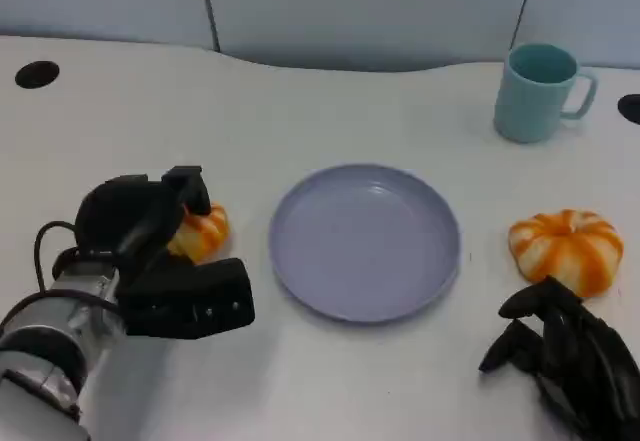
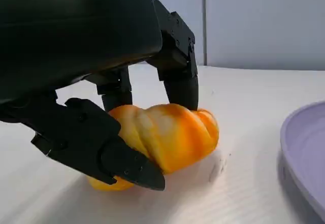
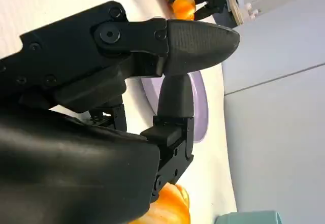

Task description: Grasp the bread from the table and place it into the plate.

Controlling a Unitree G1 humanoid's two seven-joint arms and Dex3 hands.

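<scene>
Table: white; it bears everything here; a dark round hole sits at its far left corner
Plate: lilac, round, shallow; it lies in the middle, between the two hands; nothing lies in it
Left hand: closed around the left bread; in the left wrist view its fingers come down behind the loaf and its thumb crosses the front low down, both touching it; the loaf rests on the table, so the robot grips but has not lifted
Right hand: near the table's front edge, just in front of the right bread and apart from it; fingers loosely curled, holding nothing, tips apart
Mug: pale teal, upright, at the far right, well apart from the plate; no part in the task
Right bread: orange and white, ribbed, round; free on the table, right of the plate
Left bread: orange and white twisted loaf, just left of the plate's rim, inside the left hand
Key relation: the plate lies straight to the right of the gripped loaf, near it; the loaf's long axis points roughly toward the plate; the left hand is the nearer hand for this loaf, so a lift and a short carry rightward over the rim look like the next move
</scene>
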